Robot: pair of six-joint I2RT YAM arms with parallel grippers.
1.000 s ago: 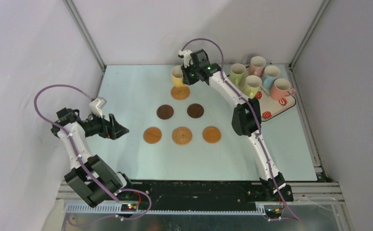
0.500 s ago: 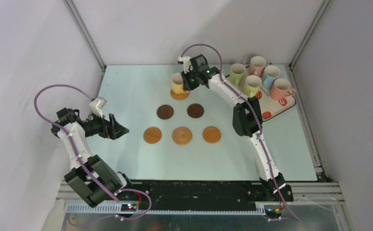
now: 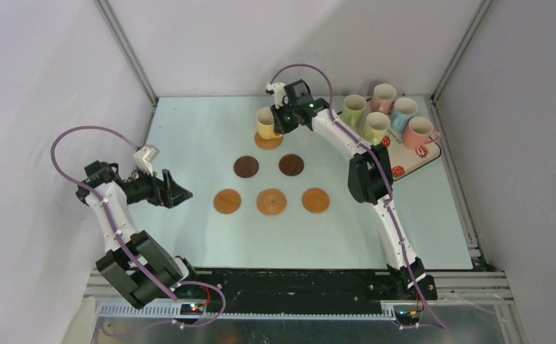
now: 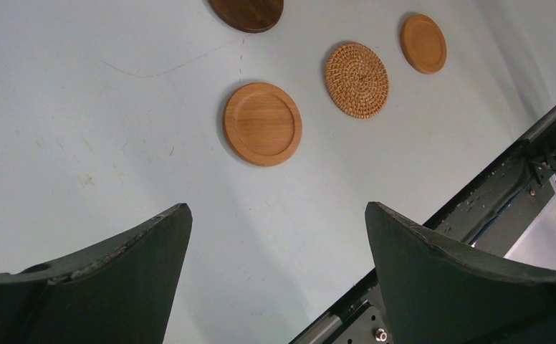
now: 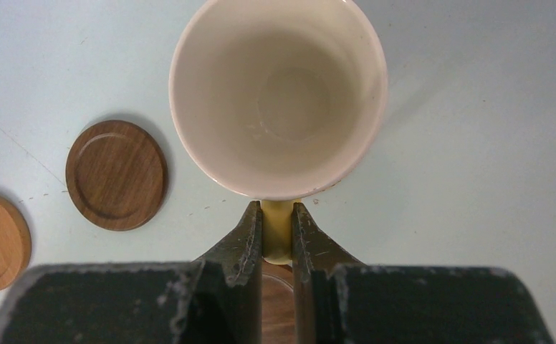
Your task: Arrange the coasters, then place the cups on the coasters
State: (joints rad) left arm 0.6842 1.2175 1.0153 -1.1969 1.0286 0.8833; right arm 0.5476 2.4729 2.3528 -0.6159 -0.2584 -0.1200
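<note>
Right gripper [image 5: 277,215] pinching yellow cup [image 5: 279,93] handle, clear only wrist-on, coaster [image 3: 269,143] seemingly beneath, left gripper [image 4: 275,208] wide

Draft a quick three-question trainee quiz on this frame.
1. True or false: the left pincer is shut.
2. The right pincer grips the yellow cup by its: A) rim B) handle C) base
3. How many cups stand on the strawberry-print tray?
Key: 1 false, it stands open and empty; 2 B; 3 five.
</note>
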